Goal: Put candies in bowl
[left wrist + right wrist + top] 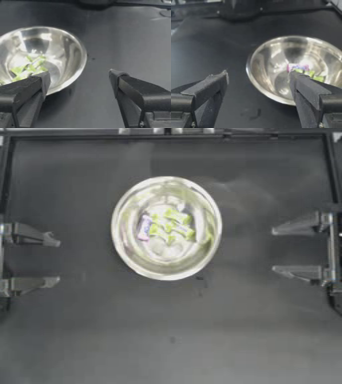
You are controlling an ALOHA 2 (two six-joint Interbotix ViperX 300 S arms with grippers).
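The left gripper (57, 262) sits at the left edge of the table (80, 338), its 2 jaws spread wide and holding nothing; in its wrist view the jaws frame bare table with the bowl (71, 47) off to one side, overlapped by 1 tip in the line of sight. The right gripper (275, 251) is drawn back at the right edge, likewise released with its 2 jaws far apart and empty; in its wrist view 1 jaw overlaps the near rim of the bowl (271, 52) in the line of sight, though the top view shows the gripper well apart from it. Between the 2 grippers, a little above the middle of the table, stands the 1 silver bowl (127, 248), upright, with open table all round it. The candies (167, 228) lie clustered on its floor: 1 pink-purple candy (144, 226) at the left of the cluster and several yellow-green ones touching or overlapping beside it, their exact count blurred by the reflections in the metal.
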